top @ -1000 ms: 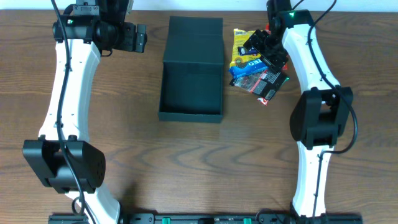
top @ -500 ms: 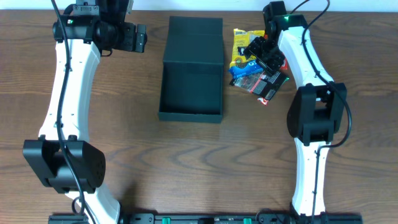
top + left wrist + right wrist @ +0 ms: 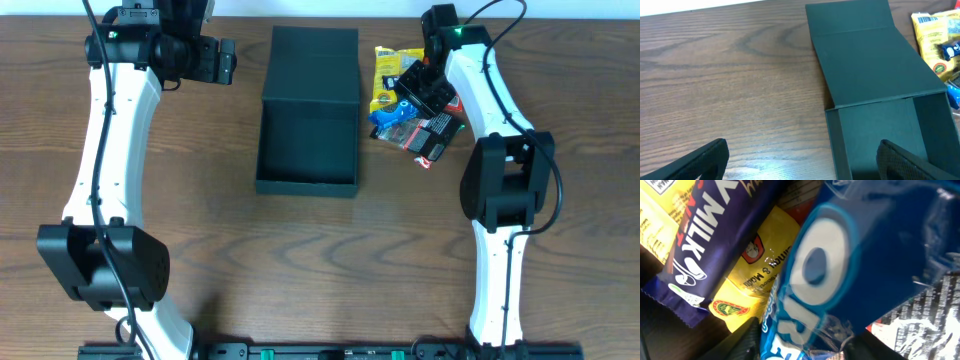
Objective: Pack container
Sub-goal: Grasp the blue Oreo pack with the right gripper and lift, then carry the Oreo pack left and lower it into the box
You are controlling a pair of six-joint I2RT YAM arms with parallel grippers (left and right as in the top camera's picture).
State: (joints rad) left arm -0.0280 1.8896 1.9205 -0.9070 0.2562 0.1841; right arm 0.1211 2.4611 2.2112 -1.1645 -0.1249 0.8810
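The dark green container point(image 3: 307, 140) lies open in the middle of the table, its flap lid point(image 3: 314, 60) folded back; the left wrist view shows it too point(image 3: 890, 135). A pile of snack packets lies to its right: a yellow packet point(image 3: 385, 70), a blue Oreo packet point(image 3: 392, 113) and a black-and-red packet point(image 3: 435, 135). My right gripper point(image 3: 418, 88) is down in the pile with its fingers closed around the blue Oreo packet point(image 3: 840, 265). A purple chocolate bar point(image 3: 715, 240) lies beside it. My left gripper point(image 3: 225, 62) is open and empty, left of the lid.
Wooden table point(image 3: 200, 250) all round. The table's far edge lies just behind the lid and the snack pile.
My right gripper has moved down into the snack pile, and the blue packet has bunched up in it. The left arm has not moved.
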